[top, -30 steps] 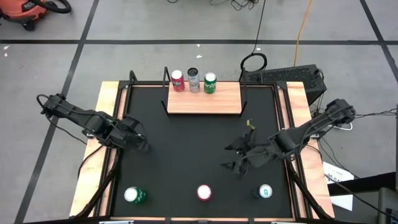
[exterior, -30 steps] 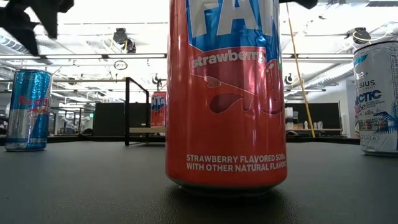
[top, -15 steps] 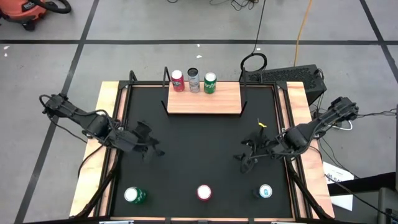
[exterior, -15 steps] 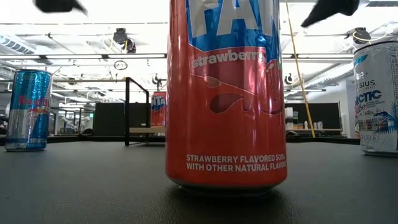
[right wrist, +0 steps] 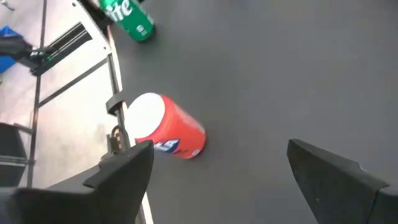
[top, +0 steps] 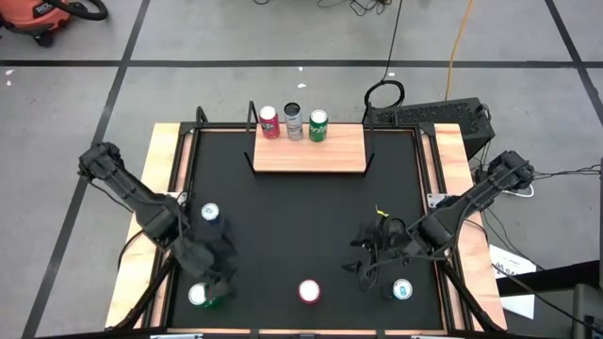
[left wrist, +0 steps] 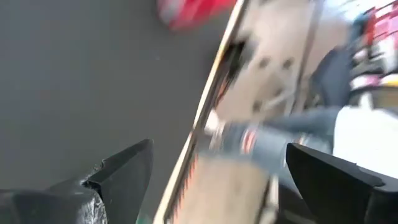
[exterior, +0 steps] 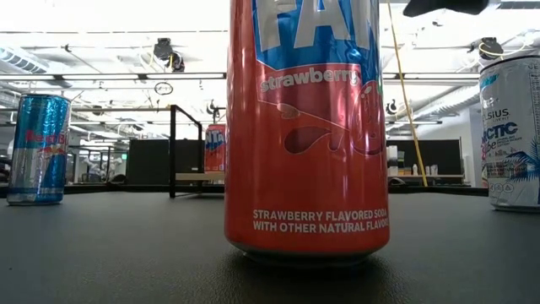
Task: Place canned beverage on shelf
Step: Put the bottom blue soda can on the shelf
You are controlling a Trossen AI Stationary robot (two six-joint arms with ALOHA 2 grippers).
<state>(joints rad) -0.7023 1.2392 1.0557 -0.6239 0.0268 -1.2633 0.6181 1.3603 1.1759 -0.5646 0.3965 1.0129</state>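
Shelf board lies lengthwise across table's far edge.

Tabletop matte black, framed by pale wood edging; shelf light natural wood with thin black rod brackets, carrying a red can, a silver-grey can and a green can. Front row: green can, red-orange can with blue band and white lettering, dark can with silver top; farther back, white can with blue print. Blue-and-silver can with red lettering
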